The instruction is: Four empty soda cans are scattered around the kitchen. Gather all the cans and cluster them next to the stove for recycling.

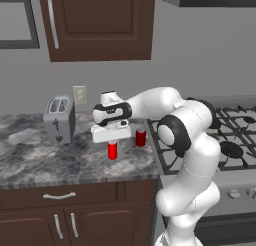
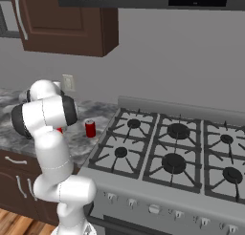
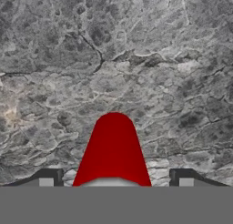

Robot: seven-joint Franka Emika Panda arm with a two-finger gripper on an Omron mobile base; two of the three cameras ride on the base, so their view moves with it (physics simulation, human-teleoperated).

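A red soda can [image 1: 112, 151] stands upright on the marble counter [image 1: 40, 155], left of the stove [image 1: 230, 135]. My gripper [image 1: 112, 144] hangs straight down over it. In the hand view the can [image 3: 113, 150] rises between my two fingertips [image 3: 49, 178], with a gap on each side, so the gripper [image 3: 113, 181] is open around it. A second red can [image 1: 141, 137] stands a little behind and to the right, close to the stove's left edge [image 2: 107, 138]. From the right base this second can [image 2: 90, 128] is plain, while the arm hides most of the first can [image 2: 59, 130].
A grey toaster [image 1: 60, 119] stands at the back left of the counter, left of a wall outlet [image 1: 79, 94]. Dark wall cabinets [image 1: 97, 22] hang above. The stove's black grates [image 2: 174, 148] spread out to the right. The counter's front edge runs just before the can.
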